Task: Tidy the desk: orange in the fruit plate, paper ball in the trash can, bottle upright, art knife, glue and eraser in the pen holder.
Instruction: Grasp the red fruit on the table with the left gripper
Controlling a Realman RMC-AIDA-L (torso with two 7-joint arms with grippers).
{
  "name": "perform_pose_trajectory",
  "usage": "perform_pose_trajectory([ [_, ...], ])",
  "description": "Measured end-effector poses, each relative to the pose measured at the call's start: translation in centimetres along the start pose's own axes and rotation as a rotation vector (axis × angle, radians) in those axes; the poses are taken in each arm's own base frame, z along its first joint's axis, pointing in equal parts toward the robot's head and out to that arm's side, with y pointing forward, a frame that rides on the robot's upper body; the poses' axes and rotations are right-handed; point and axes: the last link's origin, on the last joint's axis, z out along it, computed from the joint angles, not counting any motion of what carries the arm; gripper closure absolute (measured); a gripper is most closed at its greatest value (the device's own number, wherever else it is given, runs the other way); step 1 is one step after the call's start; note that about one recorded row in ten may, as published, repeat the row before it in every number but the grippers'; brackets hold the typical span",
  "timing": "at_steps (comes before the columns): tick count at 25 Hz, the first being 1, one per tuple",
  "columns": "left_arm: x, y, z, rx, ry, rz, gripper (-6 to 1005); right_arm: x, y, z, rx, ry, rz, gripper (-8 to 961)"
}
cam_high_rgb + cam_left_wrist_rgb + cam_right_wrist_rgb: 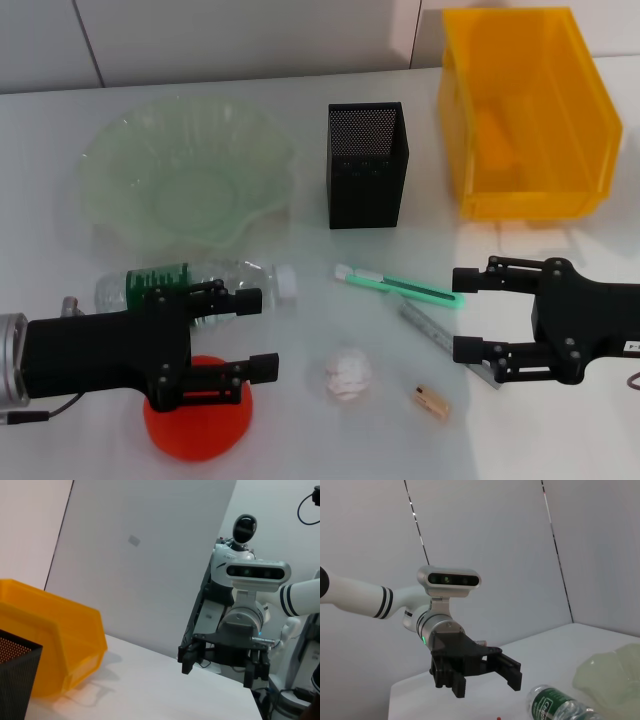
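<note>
The orange [197,425] lies at the front left, partly under my left gripper [255,333], which is open and empty just above it. The bottle [205,286] lies on its side behind that gripper. The fruit plate [120,185] is at the back left, the pen holder [367,165] at the back centre, and the trash can [525,115] at the back right. The paper ball [347,375] and the eraser [430,403] lie at the front centre. A green pen-shaped item [400,287] and a grey flat bar [435,332] lie by my open, empty right gripper [460,315].
The left wrist view shows the right gripper [218,672], the trash can [50,650] and a corner of the pen holder [15,680]. The right wrist view shows the left gripper [487,677], the bottle [560,705] and the plate's rim [615,677].
</note>
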Motion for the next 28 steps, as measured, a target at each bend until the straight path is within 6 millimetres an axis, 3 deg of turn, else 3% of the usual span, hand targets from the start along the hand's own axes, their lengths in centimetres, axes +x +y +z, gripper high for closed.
perform_pose_trajectory([
  [20,-0.1,0.8,-0.6,-0.028,0.012,-0.003,254,0.1,0.0,0.3,-0.008,-0.012,-0.013,181],
  [28,-0.6,0.9,-1.2,0.0,0.0,0.014,269,0.5,0.4,-0.8,0.022,-0.018,-0.005,181],
])
